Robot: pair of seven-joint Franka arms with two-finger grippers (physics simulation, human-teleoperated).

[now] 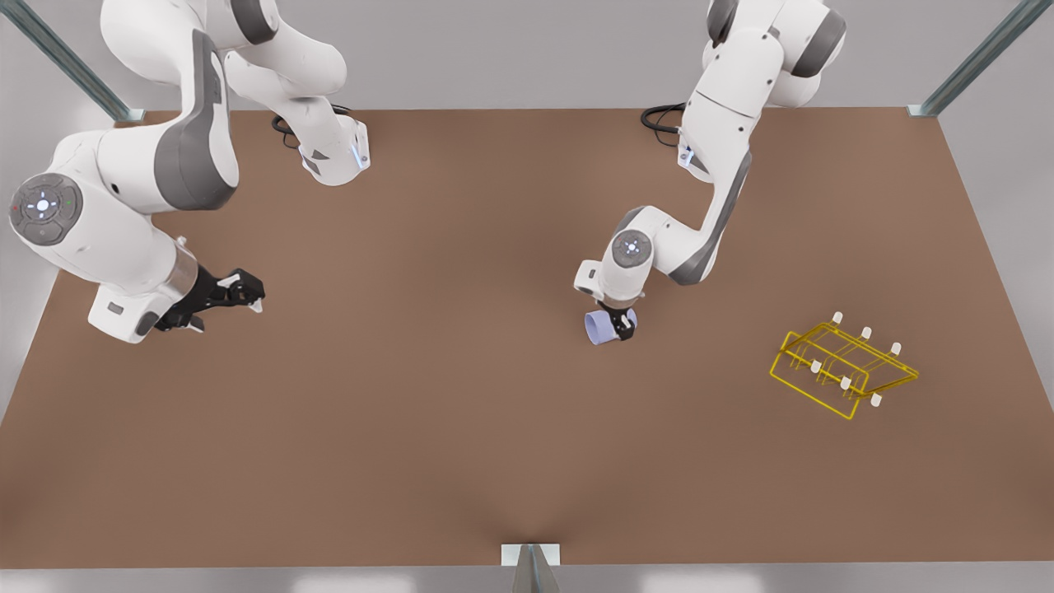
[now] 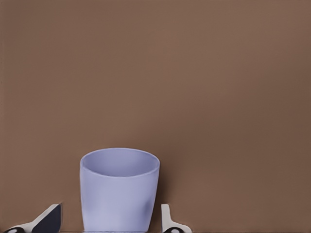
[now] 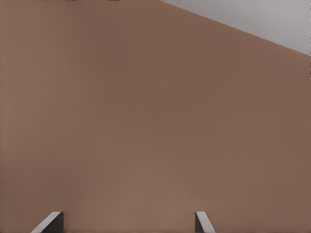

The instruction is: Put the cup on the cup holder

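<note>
The pale lavender-blue cup (image 1: 602, 328) sits between the fingers of my left gripper (image 1: 619, 324), near the table's middle in the front view. It is tilted, with its mouth toward the front view's left. In the left wrist view the cup (image 2: 119, 191) stands between the two fingertips (image 2: 167, 221), and the gripper is open around it. The yellow wire cup holder (image 1: 841, 368), with white-tipped pegs, rests on the table toward the front view's right, well apart from the cup. My right gripper (image 1: 232, 297) waits open near the front view's left edge, holding nothing.
The brown table (image 1: 461, 428) spreads wide between cup and holder. Metal frame posts (image 1: 972, 62) stand at the far corners, and a small bracket (image 1: 531, 560) sits at the near edge. The arm bases and cables are at the far side.
</note>
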